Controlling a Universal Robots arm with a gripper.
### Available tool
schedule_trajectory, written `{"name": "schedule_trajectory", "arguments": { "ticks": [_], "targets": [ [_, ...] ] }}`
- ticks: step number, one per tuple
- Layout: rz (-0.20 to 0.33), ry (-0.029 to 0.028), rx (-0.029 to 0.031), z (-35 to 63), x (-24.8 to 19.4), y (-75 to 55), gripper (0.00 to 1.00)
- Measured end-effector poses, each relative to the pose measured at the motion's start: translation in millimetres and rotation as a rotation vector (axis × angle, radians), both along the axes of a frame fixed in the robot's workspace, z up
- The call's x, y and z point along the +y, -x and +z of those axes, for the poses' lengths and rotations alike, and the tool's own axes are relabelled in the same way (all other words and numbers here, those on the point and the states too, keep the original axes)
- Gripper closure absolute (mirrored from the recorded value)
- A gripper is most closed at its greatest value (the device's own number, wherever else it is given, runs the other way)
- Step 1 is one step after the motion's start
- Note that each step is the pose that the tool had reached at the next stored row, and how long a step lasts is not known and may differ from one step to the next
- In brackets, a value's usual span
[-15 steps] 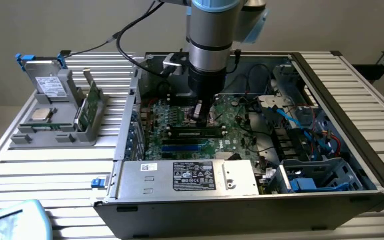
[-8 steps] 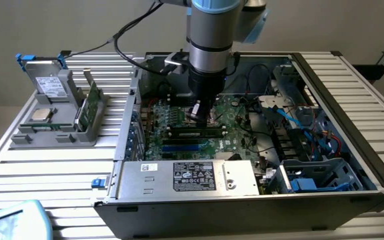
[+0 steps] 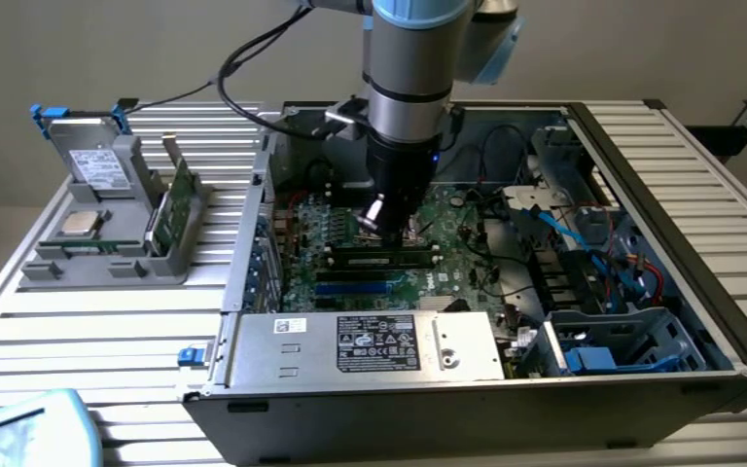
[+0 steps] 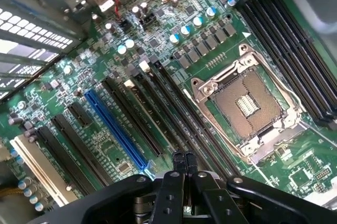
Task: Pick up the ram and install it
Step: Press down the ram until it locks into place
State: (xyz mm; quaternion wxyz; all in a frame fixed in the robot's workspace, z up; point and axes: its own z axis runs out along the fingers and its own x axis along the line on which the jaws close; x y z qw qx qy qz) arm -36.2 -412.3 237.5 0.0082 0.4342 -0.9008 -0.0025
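Note:
My gripper [image 3: 380, 222] reaches down into the open computer case [image 3: 685, 243], with its tip just above the green motherboard [image 3: 465, 219]. Directly under it a long dark stick with a pale label, the ram [image 3: 380, 259], lies along a memory slot. In the wrist view the two black fingers [image 4: 177, 160] are pressed together with nothing between them, and the shut gripper [image 4: 183, 156] hovers over the long black memory slots [image 4: 158, 113] beside the bare processor socket [image 4: 245, 105]. From this angle I cannot tell the ram's top edge from the slots.
Left of the case stands a grey holder [image 3: 101, 258] with a green board [image 3: 176, 199] upright in it, a silver processor chip [image 3: 82, 223] and a drive [image 3: 98, 167]. The power supply [image 3: 367, 345] lies along the case front. Cables [image 3: 607, 243] and a drive cage [image 3: 621, 341] crowd the exterior view's right.

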Motion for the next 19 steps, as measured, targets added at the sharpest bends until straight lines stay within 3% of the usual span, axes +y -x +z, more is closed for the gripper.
{"name": "schedule_trajectory", "arguments": {
  "ticks": [19],
  "targets": [
    [-0.300,0.0000,0.0000,0.0,-0.1,0.0,0.89]
  ]
}}
